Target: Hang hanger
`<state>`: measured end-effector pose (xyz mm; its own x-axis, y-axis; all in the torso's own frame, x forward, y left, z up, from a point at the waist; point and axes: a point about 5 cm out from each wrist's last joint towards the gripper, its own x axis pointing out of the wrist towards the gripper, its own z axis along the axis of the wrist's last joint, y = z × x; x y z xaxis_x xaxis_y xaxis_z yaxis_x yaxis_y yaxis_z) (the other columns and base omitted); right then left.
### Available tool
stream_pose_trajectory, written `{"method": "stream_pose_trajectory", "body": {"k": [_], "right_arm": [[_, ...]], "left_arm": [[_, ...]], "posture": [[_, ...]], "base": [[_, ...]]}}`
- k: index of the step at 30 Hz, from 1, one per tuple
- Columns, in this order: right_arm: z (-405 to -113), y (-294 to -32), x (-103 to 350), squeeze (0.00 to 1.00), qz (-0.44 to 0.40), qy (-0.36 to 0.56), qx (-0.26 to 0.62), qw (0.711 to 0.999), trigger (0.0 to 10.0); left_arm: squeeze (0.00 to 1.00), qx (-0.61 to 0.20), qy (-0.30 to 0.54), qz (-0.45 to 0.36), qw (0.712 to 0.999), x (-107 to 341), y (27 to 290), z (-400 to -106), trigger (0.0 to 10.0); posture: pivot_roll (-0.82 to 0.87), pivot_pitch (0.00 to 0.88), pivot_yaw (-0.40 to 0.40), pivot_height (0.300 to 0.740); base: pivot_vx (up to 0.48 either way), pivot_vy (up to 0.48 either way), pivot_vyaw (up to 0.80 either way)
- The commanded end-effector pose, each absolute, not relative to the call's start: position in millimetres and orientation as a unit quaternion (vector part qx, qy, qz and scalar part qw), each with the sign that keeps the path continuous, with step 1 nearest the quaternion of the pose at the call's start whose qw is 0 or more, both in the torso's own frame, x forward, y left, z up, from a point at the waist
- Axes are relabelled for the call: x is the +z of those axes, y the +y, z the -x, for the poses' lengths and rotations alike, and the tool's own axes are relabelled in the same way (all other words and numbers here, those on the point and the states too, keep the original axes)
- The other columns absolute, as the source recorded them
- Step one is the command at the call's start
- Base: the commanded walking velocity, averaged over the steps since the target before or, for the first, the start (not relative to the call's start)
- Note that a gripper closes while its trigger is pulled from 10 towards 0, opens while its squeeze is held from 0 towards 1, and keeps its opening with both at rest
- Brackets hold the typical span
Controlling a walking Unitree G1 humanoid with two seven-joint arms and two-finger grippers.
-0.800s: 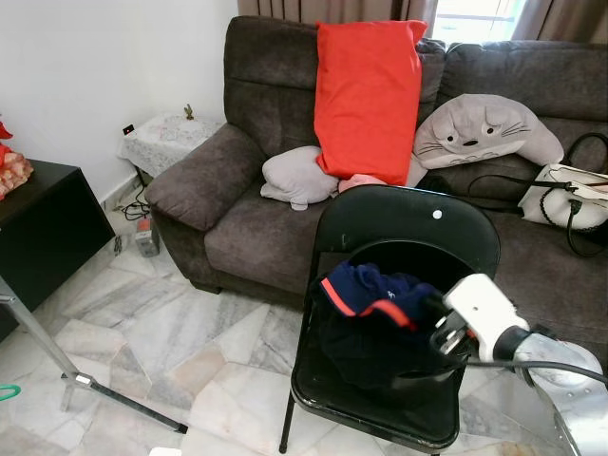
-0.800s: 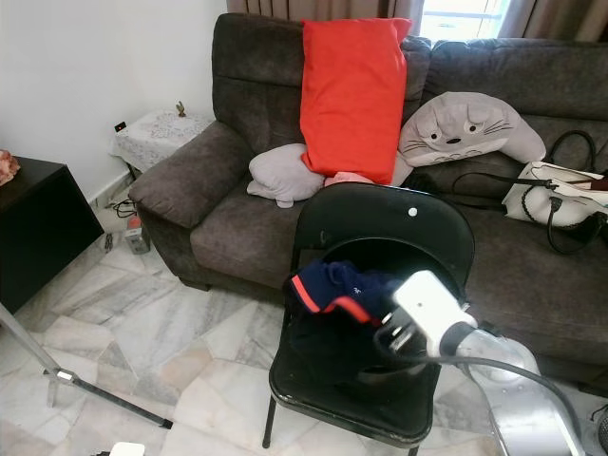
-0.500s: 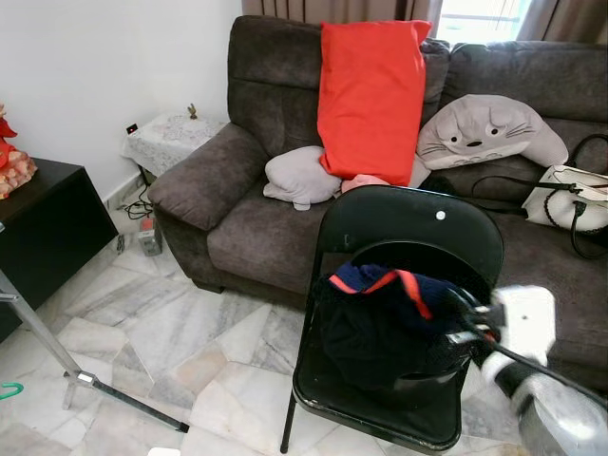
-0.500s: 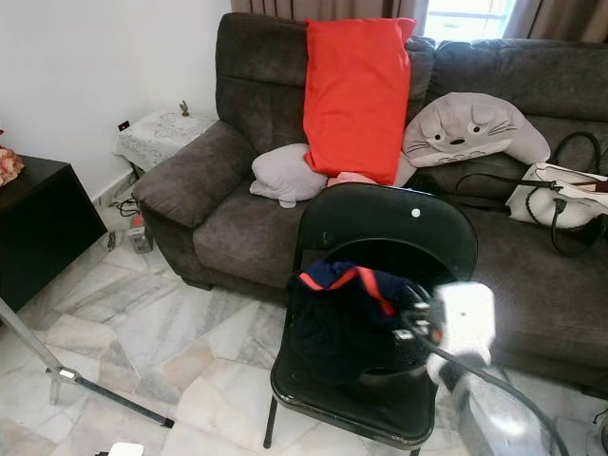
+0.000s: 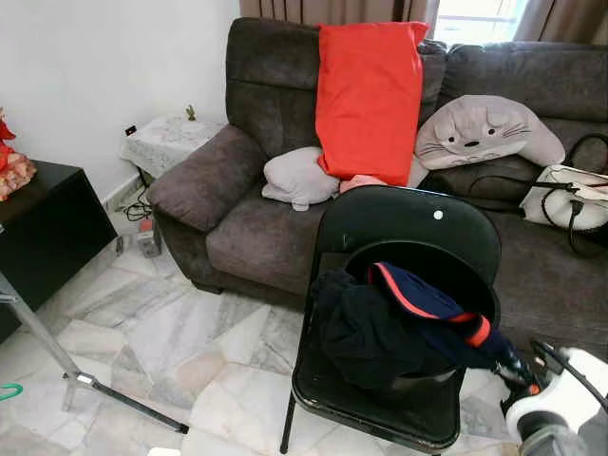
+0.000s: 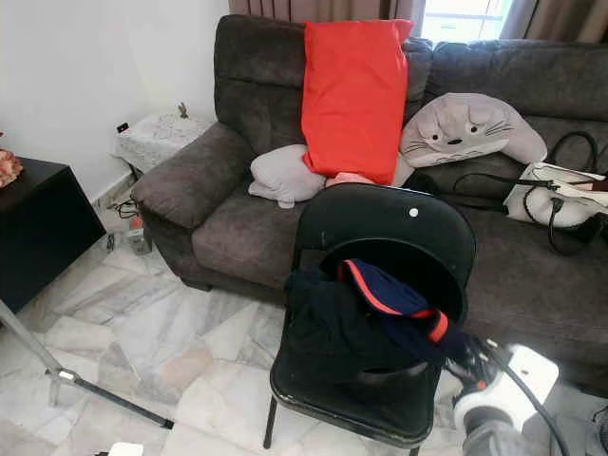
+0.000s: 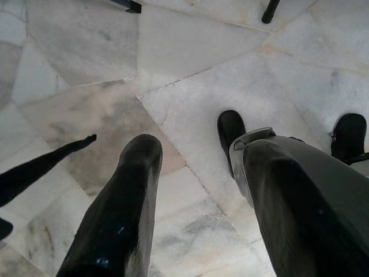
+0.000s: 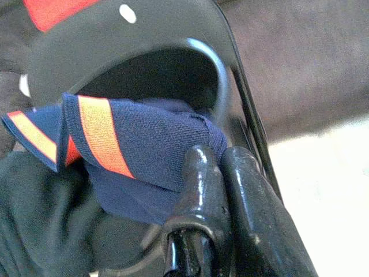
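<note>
Garment [image 5: 399, 318]: navy with an orange stripe, heaped on the chair [image 5: 399, 223] seat; one end stretches down toward the robot's right.
Right gripper [image 8: 214, 173]: fingers pressed together, pinching that stretched end, low beside the seat's right edge.
Left gripper [image 7: 196, 190]: fingers spread, holding nothing, hanging over the marble floor [image 7: 190, 63].
Hanger: none can be made out.
Key relation: the cloth's long axis runs from the seat to the right gripper, the nearer arm.

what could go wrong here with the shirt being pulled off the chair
The right gripper pinches only the collar edge of the navy shirt, so the cloth might slip out. Most of the shirt lies heaped on the chair seat and over the rim of the black tub standing on it; it may snag there and tug the light folding chair.
</note>
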<state>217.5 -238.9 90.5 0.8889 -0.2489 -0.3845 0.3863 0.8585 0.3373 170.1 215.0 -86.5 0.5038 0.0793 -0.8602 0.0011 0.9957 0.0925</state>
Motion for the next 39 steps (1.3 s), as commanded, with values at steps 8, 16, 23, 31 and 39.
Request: {"method": "stream_pose_trajectory", "body": {"k": [8, 16, 23, 31, 39], "right_arm": [[-216.3, -228.2, 75.5, 0.0, -0.22, 0.212, -0.157, 0.939, 0.0], [-211.7, -243.4, 68.0, 0.0, -0.226, 0.216, -0.216, 0.925, 0.0], [-208.2, -235.1, 68.7, 0.0, -0.196, 0.223, -0.192, 0.935, 10.0], [-205.6, -226.5, 85.6, 1.0, -0.163, 0.175, -0.138, 0.961, 10.0], [-178.7, -225.8, 79.3, 1.0, -0.136, 0.204, -0.125, 0.961, 10.0]], "left_arm": [[0.0, 0.019, 0.501, -0.056, 0.863, -86.8, 218.8, -167.6, 10.0], [0.0, 0.019, 0.502, -0.059, 0.863, -86.8, 219.3, -167.3, 10.0], [0.0, 0.018, 0.502, -0.059, 0.863, -87.2, 219.2, -166.6, 10.0], [0.0, 0.015, 0.503, -0.061, 0.862, -87.4, 219.4, -165.8, 10.0], [0.0, 0.013, 0.504, -0.061, 0.862, -87.7, 219.2, -165.1, 10.0]], "posture": [[-0.14, 0.003, 0.051, 0.74], [-0.14, 0.001, 0.053, 0.74], [-0.14, 0.0, 0.05, 0.74], [-0.15, 0.0, 0.05, 0.74], [-0.15, 0.0, 0.047, 0.74]], "base": [[0.0, 0.0, 0.0], [0.0, 0.0, 0.0], [0.0, 0.0, 0.0], [0.0, 0.0, 0.0], [0.0, 0.0, 0.0]]}}
